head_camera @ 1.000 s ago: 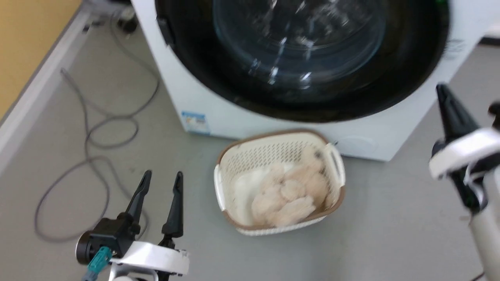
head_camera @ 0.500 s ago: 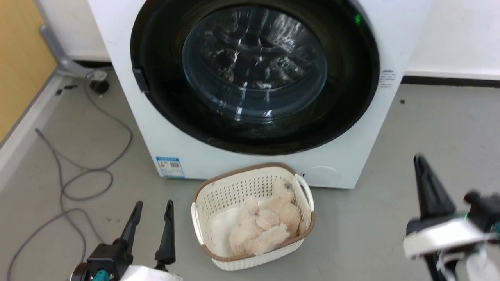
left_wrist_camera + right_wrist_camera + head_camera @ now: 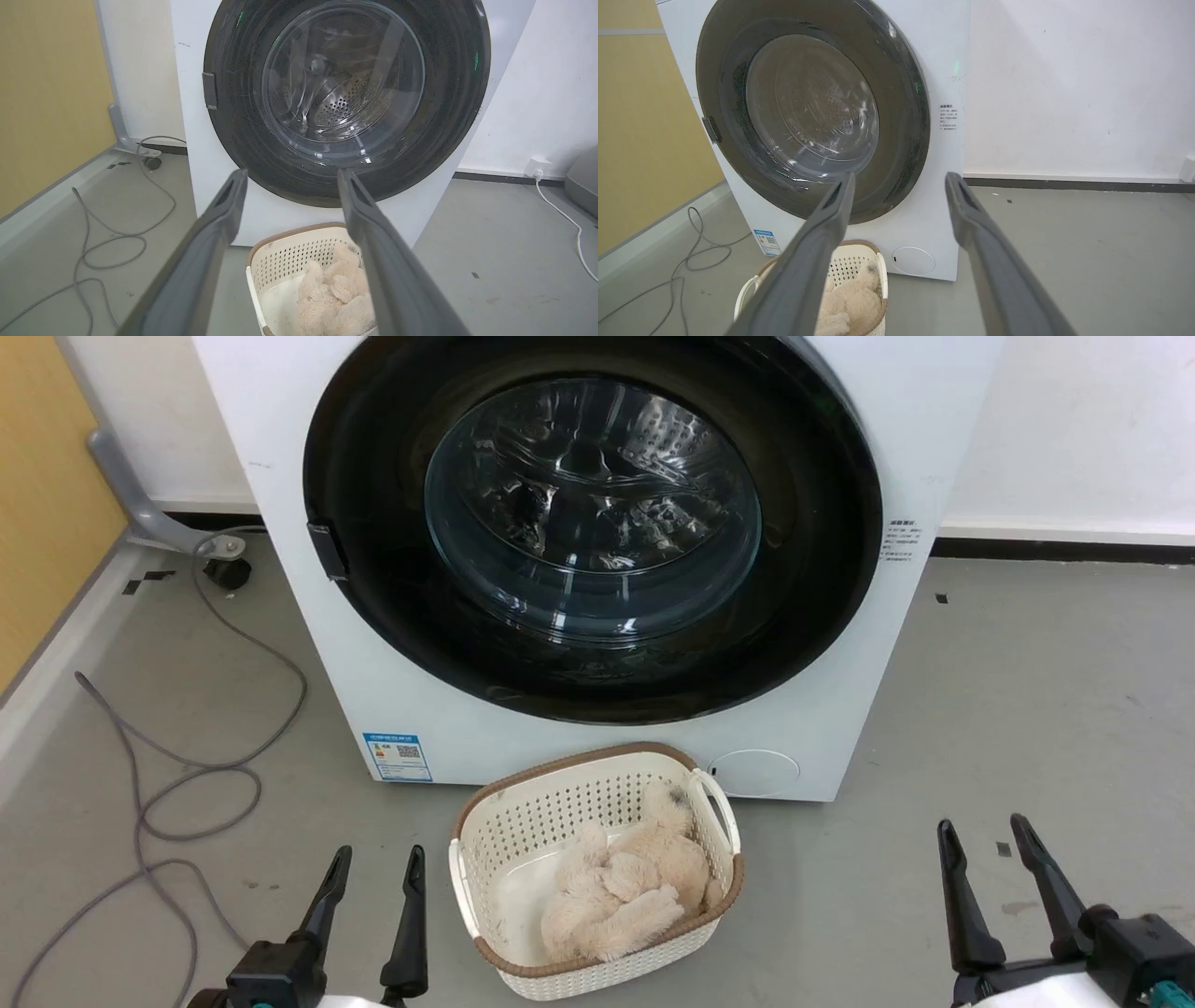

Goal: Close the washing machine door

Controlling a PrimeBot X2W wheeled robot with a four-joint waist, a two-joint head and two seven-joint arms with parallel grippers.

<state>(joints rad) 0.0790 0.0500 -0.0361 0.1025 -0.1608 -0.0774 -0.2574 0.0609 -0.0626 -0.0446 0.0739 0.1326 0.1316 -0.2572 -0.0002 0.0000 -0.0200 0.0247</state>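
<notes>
As far as I can judge, washing machine door [image 3: 593, 518] sits flush in washing machine [image 3: 420, 709] front: closed, nothing left. Left gripper [image 3: 379, 854], right gripper [image 3: 981, 821]: jaws apart, empty, well back.

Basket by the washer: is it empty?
No, the basket holds a fluffy beige bundle.

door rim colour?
Black: the washing machine door has a wide glossy black rim around a clear glass window. Shows best in the head view.
</notes>
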